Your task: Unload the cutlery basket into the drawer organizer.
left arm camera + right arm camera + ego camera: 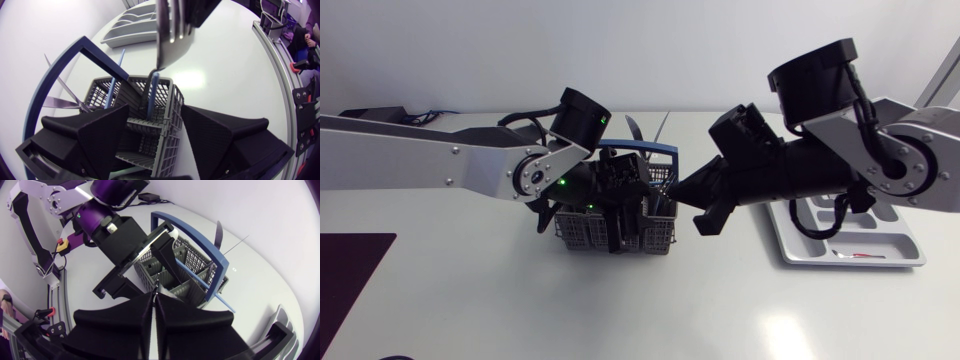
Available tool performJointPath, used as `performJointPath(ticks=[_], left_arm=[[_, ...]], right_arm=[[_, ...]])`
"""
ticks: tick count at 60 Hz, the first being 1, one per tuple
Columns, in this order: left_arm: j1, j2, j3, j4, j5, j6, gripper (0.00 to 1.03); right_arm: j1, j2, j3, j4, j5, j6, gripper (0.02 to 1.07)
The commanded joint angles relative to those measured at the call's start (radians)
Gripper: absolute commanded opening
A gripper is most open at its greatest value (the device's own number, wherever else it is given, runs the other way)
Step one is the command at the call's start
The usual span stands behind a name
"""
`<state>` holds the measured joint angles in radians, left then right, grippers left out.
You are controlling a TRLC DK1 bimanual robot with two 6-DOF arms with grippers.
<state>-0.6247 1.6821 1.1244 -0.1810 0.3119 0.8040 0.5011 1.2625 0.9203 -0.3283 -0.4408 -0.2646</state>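
Observation:
The grey cutlery basket point(582, 232) with its blue hoop handle point(75, 55) stands at mid-table. My left gripper point(615, 205) reaches down over it, a finger pressed against each side of the basket point(150, 145). My right gripper point(675, 195) comes in from the right and is shut on the metal head of an all-metal fork point(169, 42). The fork's handle point(152, 95) still stands in a compartment. In the right wrist view only a thin edge of the fork shows between that gripper's closed fingers point(154, 294). The grey drawer organizer point(900, 245) lies at the right.
A blue-handled piece point(113, 80) and pointed metal blades point(65, 102) stick out of the basket. A small red-handled item point(860, 256) lies in the organizer's front slot. A dark mat point(350, 270) covers the table's front left corner.

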Motion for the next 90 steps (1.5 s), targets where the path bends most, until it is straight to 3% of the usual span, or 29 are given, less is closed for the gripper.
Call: performJointPath(ticks=[1, 46, 62, 67, 79, 90], left_arm=[[-0.003, -0.015, -0.014, 0.009, 0.0, -0.011, 0.73], [-0.047, -0.076, 0.156, -0.003, -0.005, -0.127, 0.8], [-0.02, -0.065, 0.259, -0.209, 0.205, -0.114, 0.75], [-0.004, -0.067, 0.288, -0.308, 0.309, -0.086, 0.74], [-0.006, -0.071, 0.284, -0.451, 0.375, 0.0, 0.69], [0.002, -0.075, 0.267, -0.462, 0.408, 0.004, 0.65]], right_arm=[[-0.015, -0.04, 0.045, -0.035, -0.019, 0.013, 0.08], [-0.197, -0.149, 0.244, -0.354, -0.263, 0.042, 0.08], [-0.269, -0.167, 0.242, -0.462, -0.434, -0.056, 0.08], [-0.279, -0.175, 0.232, -0.495, -0.475, -0.096, 0.08], [-0.28, -0.201, 0.192, -0.522, -0.542, -0.122, 0.08], [-0.277, -0.21, 0.184, -0.537, -0.587, -0.12, 0.08]])
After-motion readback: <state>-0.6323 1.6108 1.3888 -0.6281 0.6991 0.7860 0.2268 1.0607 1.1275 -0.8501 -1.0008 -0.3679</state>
